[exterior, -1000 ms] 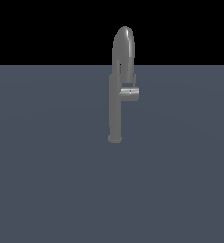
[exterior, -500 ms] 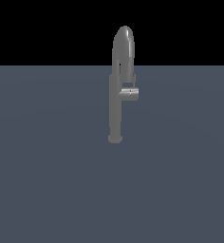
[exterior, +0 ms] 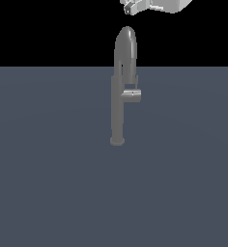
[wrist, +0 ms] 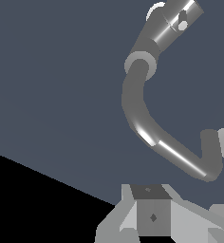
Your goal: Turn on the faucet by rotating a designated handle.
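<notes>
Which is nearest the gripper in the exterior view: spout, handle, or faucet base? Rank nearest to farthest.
From the gripper, at the top edge:
1. Spout: the arch top, just below the gripper.
2. Handle: mid-column, jutting to the exterior view's right.
3. Base: lowest, on the grey surface.

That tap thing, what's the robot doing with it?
The robot wants to turn on the faucet. Its gripper is high above the curved spout and touches nothing. The little handle sticking out of the side is untouched. You can't tell whether the gripper is open or shut.
</notes>
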Motion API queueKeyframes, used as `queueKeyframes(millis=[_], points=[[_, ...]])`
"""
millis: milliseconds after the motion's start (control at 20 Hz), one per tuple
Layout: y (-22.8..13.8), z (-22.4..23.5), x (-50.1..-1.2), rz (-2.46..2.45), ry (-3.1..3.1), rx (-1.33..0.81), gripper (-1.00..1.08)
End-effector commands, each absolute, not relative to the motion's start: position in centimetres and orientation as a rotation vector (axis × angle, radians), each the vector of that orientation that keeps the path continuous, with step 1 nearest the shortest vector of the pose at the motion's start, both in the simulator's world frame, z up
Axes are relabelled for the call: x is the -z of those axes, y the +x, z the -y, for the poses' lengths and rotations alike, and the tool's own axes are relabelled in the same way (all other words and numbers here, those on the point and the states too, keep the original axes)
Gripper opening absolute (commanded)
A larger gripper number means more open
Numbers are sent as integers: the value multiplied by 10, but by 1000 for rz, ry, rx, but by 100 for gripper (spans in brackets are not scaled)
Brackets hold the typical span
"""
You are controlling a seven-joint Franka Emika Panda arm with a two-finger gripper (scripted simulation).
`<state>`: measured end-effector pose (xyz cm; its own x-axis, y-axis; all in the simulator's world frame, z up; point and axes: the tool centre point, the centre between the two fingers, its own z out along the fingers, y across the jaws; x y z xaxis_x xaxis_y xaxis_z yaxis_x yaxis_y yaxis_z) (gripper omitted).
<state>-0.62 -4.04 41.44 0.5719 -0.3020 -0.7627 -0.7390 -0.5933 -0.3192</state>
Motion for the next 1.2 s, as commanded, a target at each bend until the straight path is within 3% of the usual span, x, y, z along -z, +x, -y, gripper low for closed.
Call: queueKeyframes(millis=[0, 600, 1150], points=[[5, 46, -401, -868, -2084, -938, -100], [45, 66, -324, -1047, -1660, -1143, -100], [58, 71, -260, -1152, -1334, -1259, -100]])
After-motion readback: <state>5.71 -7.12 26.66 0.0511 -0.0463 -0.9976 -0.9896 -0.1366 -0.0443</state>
